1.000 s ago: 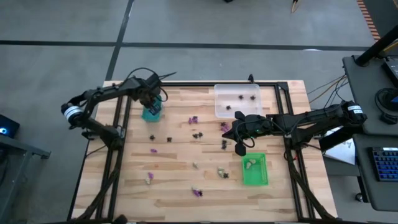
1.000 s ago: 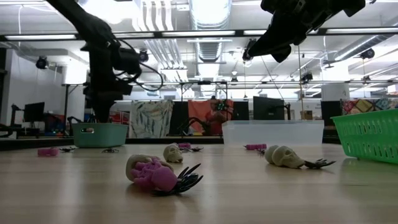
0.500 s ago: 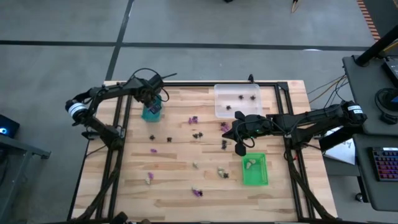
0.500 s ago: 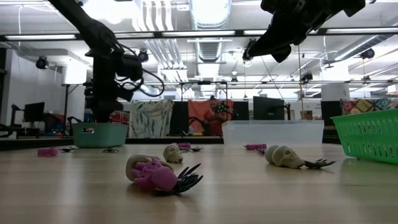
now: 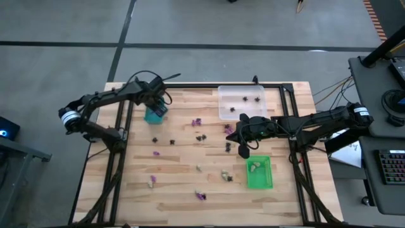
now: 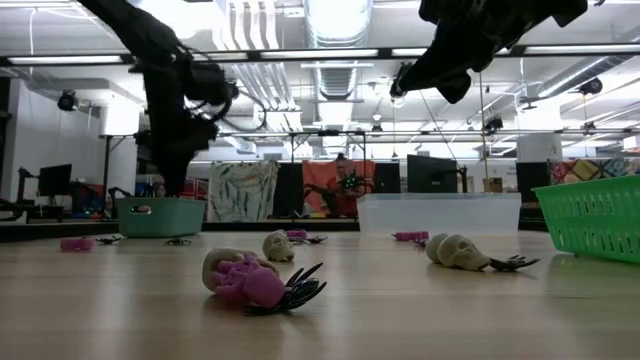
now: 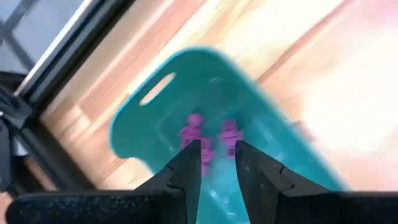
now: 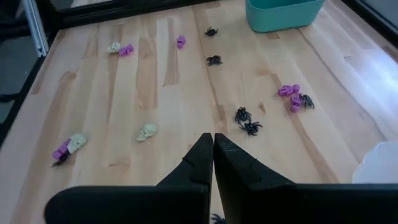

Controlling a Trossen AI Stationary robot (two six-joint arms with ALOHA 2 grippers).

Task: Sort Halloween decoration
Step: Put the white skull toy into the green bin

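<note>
The fingers of the left gripper (image 7: 217, 163) stand a little apart and hold nothing; directly beyond their tips lies the teal tray (image 7: 261, 143), and inside it I see two purple trinkets (image 7: 211, 134) resting on the bottom, so these pieces look already delivered. In the high view the same gripper (image 5: 154, 100) hangs over the teal tray (image 5: 155, 114) at the far left part of the table (image 5: 177, 183). The right gripper (image 8: 213, 152) has its fingers pressed together with nothing between them, and it hovers over the middle of the table (image 8: 155, 81), not touching any piece. Just ahead of its tips lie black spiders (image 8: 247, 122), a purple piece with a spider (image 8: 292, 96) to one side, and a cream skull (image 8: 147, 131) to the other; farther off are more purple and cream pieces. The clear tray (image 5: 241, 102) already holds several black pieces, and the bright green tray (image 5: 259, 172) holds some pale ones. My judgement is that the sorting is partly done: each tray has received some of its colour, but many trinkets of all three colours remain scattered on the wood.
</note>
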